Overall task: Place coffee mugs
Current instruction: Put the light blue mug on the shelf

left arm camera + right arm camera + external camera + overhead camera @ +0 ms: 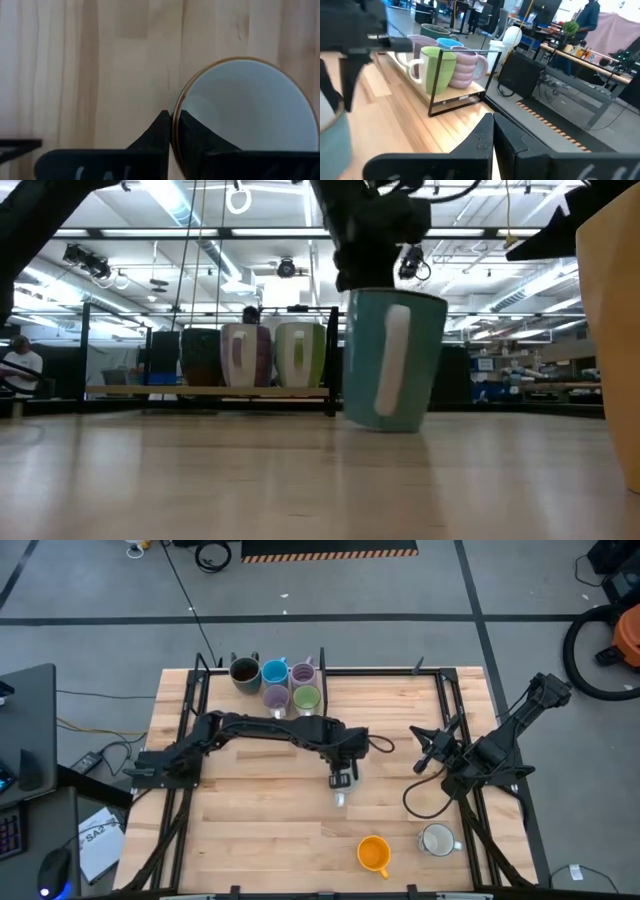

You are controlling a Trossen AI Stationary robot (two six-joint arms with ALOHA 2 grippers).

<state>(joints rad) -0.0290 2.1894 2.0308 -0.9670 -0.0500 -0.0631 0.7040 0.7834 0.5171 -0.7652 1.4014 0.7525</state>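
Observation:
My left gripper (342, 780) is over the middle of the table, shut on a pale mug with a white handle (395, 360). Five mugs stand together at the far edge: dark brown (244, 671), blue (275, 671), lilac (303, 671), lilac (277, 696) and green (306, 697). An orange mug (373, 854) and a white mug (436, 840) sit on the table at the near right. My right gripper (428, 748) waits shut at the right side, holding nothing. My left gripper pinches the pale mug's rim (176, 107), one finger (195, 132) inside the mug and the other finger (159, 132) outside its wall. The fingers come from above, slanting down. The mug hangs tilted below them, low over the table; whether its base touches I cannot tell.
A black metal frame (190, 700) runs along the table's left, far and right sides. Bare wood (260, 830) lies at the near left. A black cable (420, 802) loops beside the right arm. People and desks show in the room beyond.

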